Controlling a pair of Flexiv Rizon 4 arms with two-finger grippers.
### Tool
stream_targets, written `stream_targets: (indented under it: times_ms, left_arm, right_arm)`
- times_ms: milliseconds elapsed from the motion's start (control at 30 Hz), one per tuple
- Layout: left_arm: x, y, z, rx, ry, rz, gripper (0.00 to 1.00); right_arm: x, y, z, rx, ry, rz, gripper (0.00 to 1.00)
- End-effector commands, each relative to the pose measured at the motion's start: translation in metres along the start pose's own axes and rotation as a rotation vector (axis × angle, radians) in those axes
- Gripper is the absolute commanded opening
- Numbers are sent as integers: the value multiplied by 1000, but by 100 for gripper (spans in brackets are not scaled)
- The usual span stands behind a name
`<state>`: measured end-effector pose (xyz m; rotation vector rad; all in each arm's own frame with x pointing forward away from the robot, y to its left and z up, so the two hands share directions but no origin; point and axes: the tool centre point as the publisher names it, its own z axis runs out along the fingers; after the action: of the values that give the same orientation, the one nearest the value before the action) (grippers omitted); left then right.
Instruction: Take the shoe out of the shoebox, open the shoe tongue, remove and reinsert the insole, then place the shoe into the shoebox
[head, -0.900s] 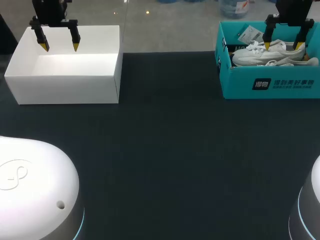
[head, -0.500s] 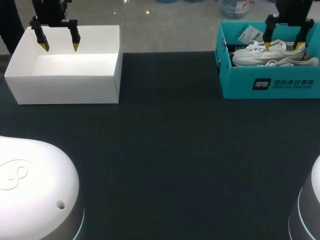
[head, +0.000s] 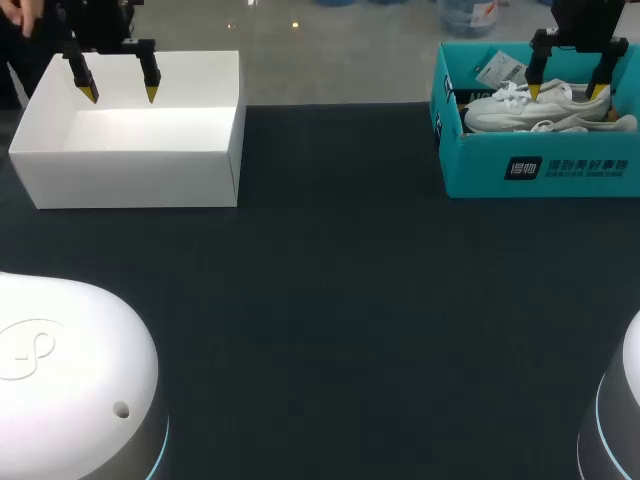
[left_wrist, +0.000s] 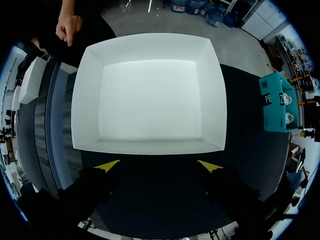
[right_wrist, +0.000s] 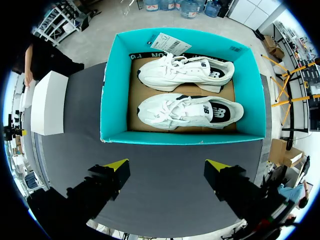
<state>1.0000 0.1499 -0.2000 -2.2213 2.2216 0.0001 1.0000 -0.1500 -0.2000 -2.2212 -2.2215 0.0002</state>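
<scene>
right gripper (right_wrist: 167, 163): fingers apart, nothing held. It hangs over the near wall of the shoebox (right_wrist: 114, 90), with the shoes ahead of the tips.
left gripper (left_wrist: 159, 165): fingers apart, empty, over the near edge of the white box (left_wrist: 85, 100). It is well apart from the shoebox.
risk, grab: the near shoe (right_wrist: 190, 111) and far shoe (right_wrist: 185, 74) lie just beside each other. A wide descent could catch both, or hook the laces and drag the second one up.
risk, box: a tip hitting the wall could shove or tip the light cardboard box on the table (head: 330, 300).
risk, grip: the upper looks soft, so a pinch there may collapse and slip.
shoe look: white low sneakers with white laces and a dark lining at the heel opening. They seem to sit upright on their soles, toes toward the white box.
shoe place: both are in the teal shoebox on its brown floor, with a paper tag (right_wrist: 167, 44) at the far wall.
</scene>
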Motion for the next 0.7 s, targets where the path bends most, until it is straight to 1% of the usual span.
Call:
stream_targets:
  times_ms: [33,133,167,200,300,367,400,433,467,533,567,700]
  left_arm:
    - [0,0,0,0,0,0,100]
    - [0,0,0,0,0,0,100]
    - [0,0,0,0,0,0,100]
    - [0,0,0,0,0,0,100]
    - [0,0,0,0,0,0,100]
    - [0,0,0,0,0,0,100]
    - [0,0,0,0,0,0,100]
    - [0,0,0,0,0,0,100]
    - [0,0,0,0,0,0,100]
    - [0,0,0,0,0,0,100]
    - [0,0,0,0,0,0,100]
    - [0,0,0,0,0,0,100]
  right_arm:
    - [0,0,0,0,0,0,100]
    - [0,0,0,0,0,0,100]
    - [-4,0,2,-5,-21,-5,100]
    - [-8,0,1,-34,-26,-22,100]
    - [-20,1,0,-62,-51,-76,100]
    - [-35,3,3,-53,-65,-57,100]
    - [-43,4,5,-67,-32,-50,100]
    - [-52,4,8,-59,-16,-40,100]
    - [-61,5,11,-59,-29,-18,100]
    - [-76,6,17,-63,-19,-7,100]
    - [-84,7,21,-64,-37,-4,100]
    - [-109,10,34,-50,-53,2,100]
